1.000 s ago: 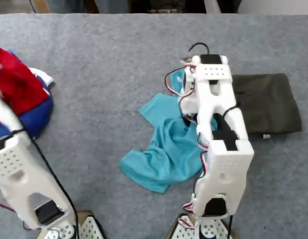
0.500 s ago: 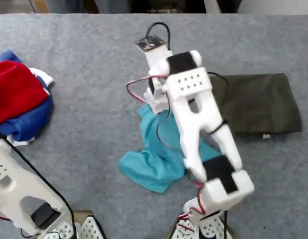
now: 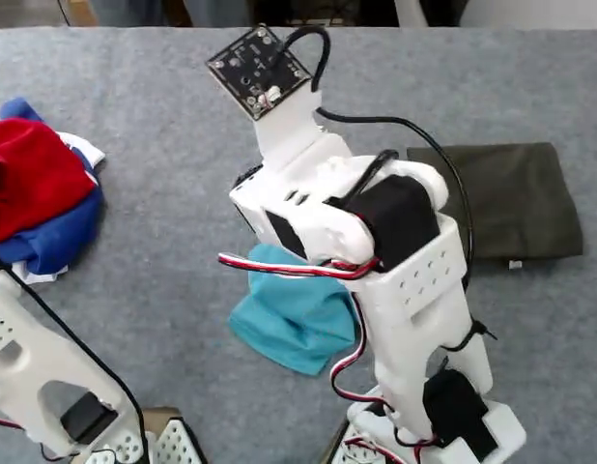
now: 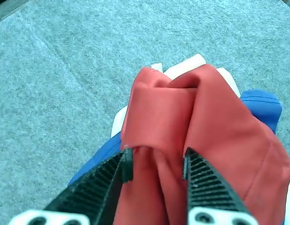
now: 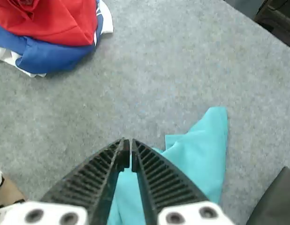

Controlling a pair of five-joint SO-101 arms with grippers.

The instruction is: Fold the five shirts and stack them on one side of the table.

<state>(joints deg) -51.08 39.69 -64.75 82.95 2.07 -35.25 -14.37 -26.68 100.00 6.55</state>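
A crumpled teal shirt (image 3: pixel 284 319) lies mid-table, partly under my right arm (image 3: pixel 376 242). My right gripper (image 5: pixel 126 143) is shut with nothing between its tips and hangs above the grey table just beside the teal shirt (image 5: pixel 196 150). A folded dark olive shirt (image 3: pixel 516 198) lies flat at the right. At the left a red shirt (image 3: pixel 33 179) tops a heap with a blue shirt (image 3: pixel 57 237) and a white one under it. My left gripper (image 4: pixel 156 164) is open right above the red shirt (image 4: pixel 220 131), whose folds fill the gap between the jaws.
My left arm's white body (image 3: pixel 33 372) stands at the near left corner. Bare grey table (image 3: pixel 173 135) stretches between the heap and the teal shirt, and along the far edge.
My right arm swung left from beside the olive shirt and rose toward the camera; the teal shirt looks more bunched. The red shirt dropped back onto the heap as my left arm drew back.
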